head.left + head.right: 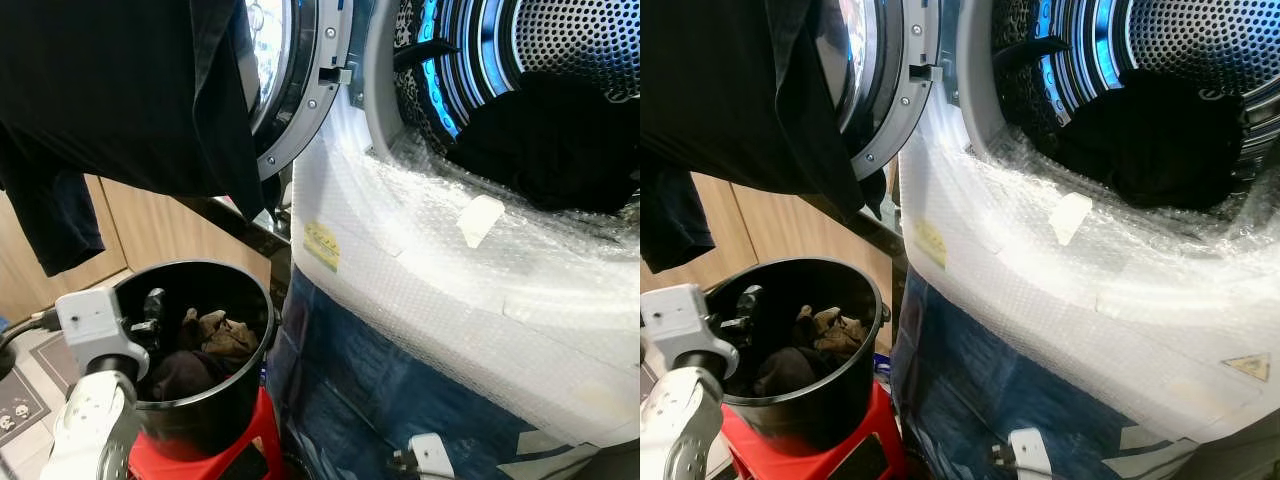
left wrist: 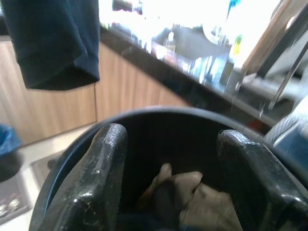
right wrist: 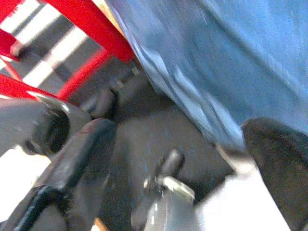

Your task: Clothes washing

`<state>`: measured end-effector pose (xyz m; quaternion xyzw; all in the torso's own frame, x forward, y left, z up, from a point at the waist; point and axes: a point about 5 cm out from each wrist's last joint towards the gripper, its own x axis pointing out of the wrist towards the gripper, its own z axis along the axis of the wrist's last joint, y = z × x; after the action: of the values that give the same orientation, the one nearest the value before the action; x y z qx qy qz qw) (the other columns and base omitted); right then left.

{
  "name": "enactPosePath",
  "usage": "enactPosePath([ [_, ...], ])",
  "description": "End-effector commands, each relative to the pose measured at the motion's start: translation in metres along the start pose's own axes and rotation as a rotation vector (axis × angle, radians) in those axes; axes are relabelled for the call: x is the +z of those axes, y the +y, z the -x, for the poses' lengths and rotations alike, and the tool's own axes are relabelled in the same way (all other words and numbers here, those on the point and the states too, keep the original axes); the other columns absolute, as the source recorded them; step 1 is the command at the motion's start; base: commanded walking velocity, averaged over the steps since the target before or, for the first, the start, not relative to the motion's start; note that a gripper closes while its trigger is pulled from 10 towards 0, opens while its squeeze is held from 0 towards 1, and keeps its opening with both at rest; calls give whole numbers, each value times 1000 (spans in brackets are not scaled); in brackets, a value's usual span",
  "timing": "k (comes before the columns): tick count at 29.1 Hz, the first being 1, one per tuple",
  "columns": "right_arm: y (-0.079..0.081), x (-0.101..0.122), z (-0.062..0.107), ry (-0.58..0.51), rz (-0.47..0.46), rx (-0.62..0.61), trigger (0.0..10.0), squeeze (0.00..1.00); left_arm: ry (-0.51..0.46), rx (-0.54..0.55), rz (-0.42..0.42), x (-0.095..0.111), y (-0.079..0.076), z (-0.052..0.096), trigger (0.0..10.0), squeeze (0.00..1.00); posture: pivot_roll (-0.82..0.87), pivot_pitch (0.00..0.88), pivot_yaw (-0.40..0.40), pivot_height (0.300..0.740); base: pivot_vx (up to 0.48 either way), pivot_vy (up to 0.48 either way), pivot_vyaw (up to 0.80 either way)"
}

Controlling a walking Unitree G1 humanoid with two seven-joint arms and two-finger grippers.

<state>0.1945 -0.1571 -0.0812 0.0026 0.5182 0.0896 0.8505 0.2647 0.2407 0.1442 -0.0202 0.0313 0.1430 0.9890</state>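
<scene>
A: From where do the two eye views look?

B: From the head, forward and down, close to the washing machine [image 1: 470,260]. Its open drum [image 1: 560,100] fills the upper right of the frame, the black bucket [image 1: 200,410] on the red stool [image 1: 810,450] sits lower left.

A: What do they share?

B: Nearly everything; the right eye view sets it all a little further left.

A: And the wrist views?

B: The left wrist view looks along its jaws, very near, down into that same bucket [image 2: 159,144], with wooden cabinet fronts [image 2: 53,106] behind. The right wrist view faces low, blurred, toward the stool's red legs [image 3: 72,29] and the machine's blue-wrapped front [image 3: 231,62].
</scene>
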Motion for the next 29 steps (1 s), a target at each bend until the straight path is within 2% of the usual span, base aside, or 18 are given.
enactPosePath([
  [1, -5, 0, 0, 14, 20, -72, 10000, 0, 122, 24, 17, -15, 7, -3, 10000, 0, 385, 5, -72, 740, 0, 0, 0],
  [3, -5, 0, 0, 18, 34, -80, 10000, 0, 138, 32, 26, -17, 9, -4, 10000, 0, 385, 5, -72, 740, 0, 0, 0],
  [4, -3, -2, 0, 24, 32, -76, 10000, 0, 193, 10, 50, -22, 13, -9, 10000, 0, 385, 8, -73, 740, 0, 0, 0],
  [6, -2, -4, -1, 30, 14, -77, 10000, 0, 229, -20, 54, -26, 15, -13, 10000, 0, 379, 9, -71, 740, 0, 0, 0],
  [9, -2, -5, -1, 34, 28, -105, 10000, 0, 220, -77, 67, -22, 17, -23, 10000, 0, 374, 12, -70, 740, 0, 0, 0],
  [10, -2, -5, -1, 36, 44, -108, 10000, 0, 213, -78, 40, -20, 19, -26, 10000, 247, 375, 15, -71, 740, 0, 0, 0],
  [11, -2, -5, -1, 39, 52, -111, 10000, 0, 206, -99, 12, -18, 18, -28, 10000, 1000, 377, 17, -73, 740, 0, 0, 0],
  [12, -2, -5, -1, 39, 44, -109, 10000, 0, 196, -127, 1, -15, 16, -30, 10000, 1000, 379, 19, -73, 740, 0, 0, 0],
  [13, -1, -5, -1, 31, 16, -101, 10000, 0, 187, -135, 30, -10, 14, -33, 10000, 1000, 378, 25, -69, 740, 0, 0, 0],
  [16, -3, -9, -1, 40, 2, -119, 10000, 0, 201, -173, 45, -9, 11, -35, 10000, 1000, 381, 30, -66, 740, 0, 0, 0],
  [21, -3, -18, 0, 74, 9, -130, 10000, 0, 263, -288, -10, -21, 8, -41, 10000, 1000, 373, 39, -61, 740, 0, 0, 0],
  [23, -4, -19, 0, 82, 12, -133, 10000, 0, 285, -291, -25, -25, 8, -44, 10000, 1000, 365, 40, -54, 740, 0, 0, 0],
  [26, -6, -24, 1, 100, 70, -137, 10000, 0, 319, -259, -25, -32, 9, -46, 10000, 1000, 361, 39, -52, 740, 0, 0, 0],
  [27, -6, -24, 1, 100, 70, -137, 10000, 0, 319, -259, -25, -32, 9, -46, 10000, 1000, 361, 39, -52, 740, 0, 0, 0],
  [29, -11, -28, 2, 104, 41, -154, 10000, 0, 386, -270, -39, -42, 8, -46, 10000, 1000, 356, 34, -51, 740, 0, 0, 0],
])
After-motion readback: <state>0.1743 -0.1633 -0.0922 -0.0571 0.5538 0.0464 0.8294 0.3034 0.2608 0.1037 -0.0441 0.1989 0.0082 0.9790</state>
